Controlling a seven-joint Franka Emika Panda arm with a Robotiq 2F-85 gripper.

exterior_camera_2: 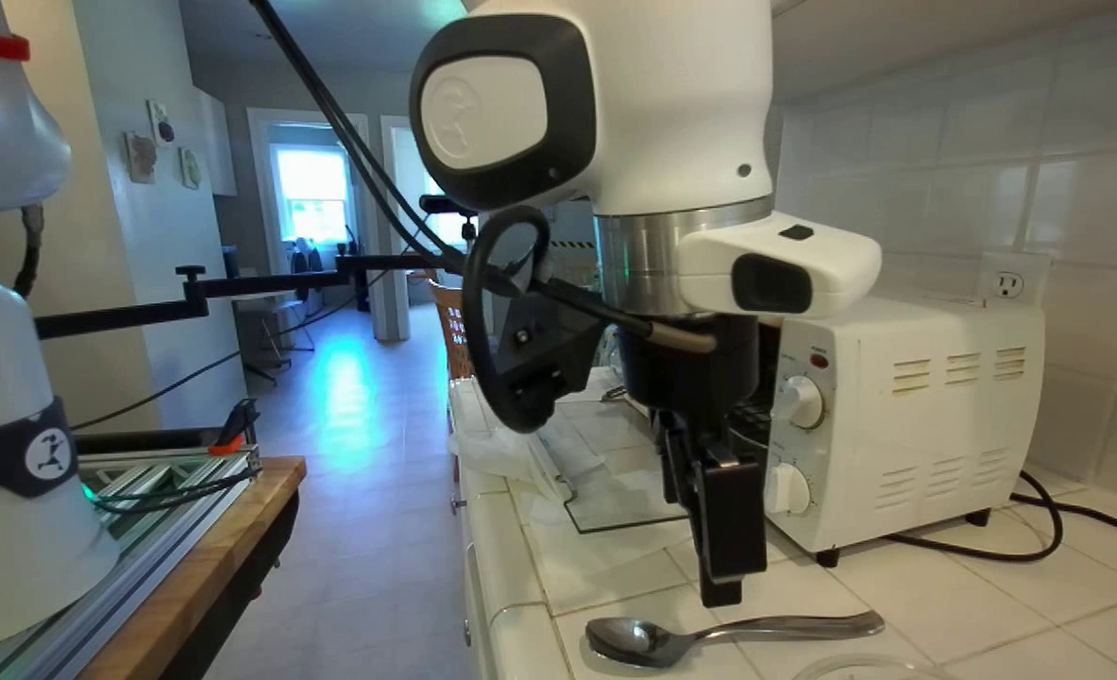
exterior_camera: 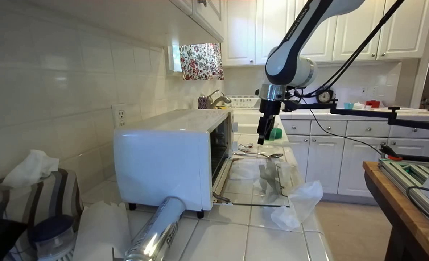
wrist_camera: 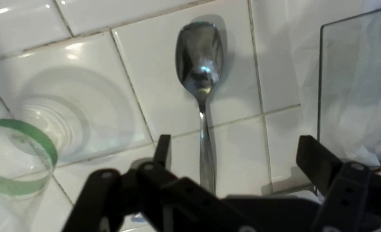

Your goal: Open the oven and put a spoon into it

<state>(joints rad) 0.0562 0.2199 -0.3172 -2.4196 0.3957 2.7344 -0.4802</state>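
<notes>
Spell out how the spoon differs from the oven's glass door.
The spoon is shiny, opaque metal; the glass door is see-through. The spoon is slim with a rounded bowl, while the glass door is a broad, flat pane. The spoon lies loose on the tiles; the glass door is open, joined to the oven. Both lie roughly level.

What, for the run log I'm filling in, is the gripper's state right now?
Gripper: open, holding nothing; the spoon lies ungripped on the tiled counter below it.
</notes>
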